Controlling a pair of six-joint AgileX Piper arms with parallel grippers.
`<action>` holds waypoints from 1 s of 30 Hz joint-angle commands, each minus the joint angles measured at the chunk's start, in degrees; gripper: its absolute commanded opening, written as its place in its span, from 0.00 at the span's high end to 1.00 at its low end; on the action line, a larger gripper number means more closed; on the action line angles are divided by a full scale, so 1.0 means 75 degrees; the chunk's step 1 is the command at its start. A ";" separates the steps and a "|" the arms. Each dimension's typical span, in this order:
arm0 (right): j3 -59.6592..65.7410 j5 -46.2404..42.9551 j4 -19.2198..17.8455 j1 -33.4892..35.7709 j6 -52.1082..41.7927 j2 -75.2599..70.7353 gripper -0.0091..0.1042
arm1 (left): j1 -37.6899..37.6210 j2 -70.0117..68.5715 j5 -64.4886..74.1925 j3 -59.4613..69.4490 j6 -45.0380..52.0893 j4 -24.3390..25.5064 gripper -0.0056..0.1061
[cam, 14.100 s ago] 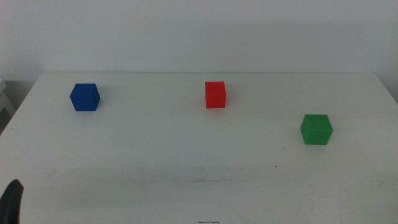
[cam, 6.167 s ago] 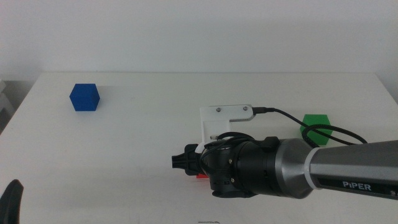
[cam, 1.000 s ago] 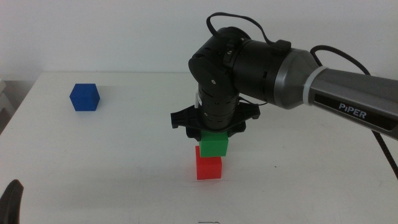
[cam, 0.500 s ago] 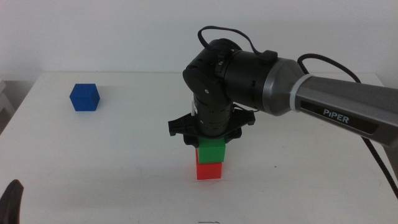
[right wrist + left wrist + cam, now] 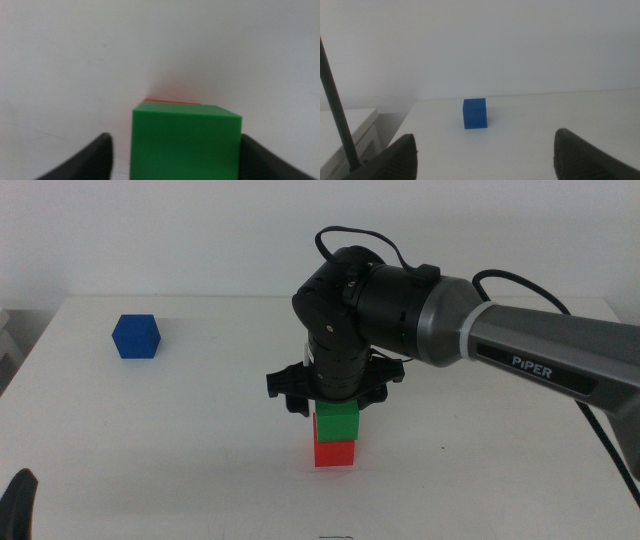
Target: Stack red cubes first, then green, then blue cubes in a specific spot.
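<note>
Near the white table's (image 5: 200,430) front centre, our right gripper (image 5: 336,402) straddles the matte green cube (image 5: 337,420), jaws apart, squarely atop the red cube (image 5: 335,453); the left gripper (image 5: 485,150) waits open.

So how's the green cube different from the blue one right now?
The green cube sits on top of the red cube; the blue cube rests directly on the table. The green cube is under the right gripper, between its open jaws; the blue cube stands alone at the far left, with nothing near it. They differ in colour. Both look the same size, matte and plain-faced.
</note>
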 commanded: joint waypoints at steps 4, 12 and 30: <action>-0.0186 -0.0407 0.0183 -0.0352 -0.0416 -0.1162 0.22 | -0.0018 -0.0100 -0.0613 -0.0019 -0.0057 -0.0089 0.11; 0.1434 -0.1356 0.0602 -0.1266 -0.3375 -0.3689 0.19 | -0.0018 -0.0100 -0.0613 -0.0019 -0.0057 -0.0089 0.11; 0.6753 -0.4429 0.3043 -0.2080 -0.7815 -1.0665 0.19 | -0.0018 -0.0100 -0.0613 -0.0019 -0.0057 -0.0089 0.11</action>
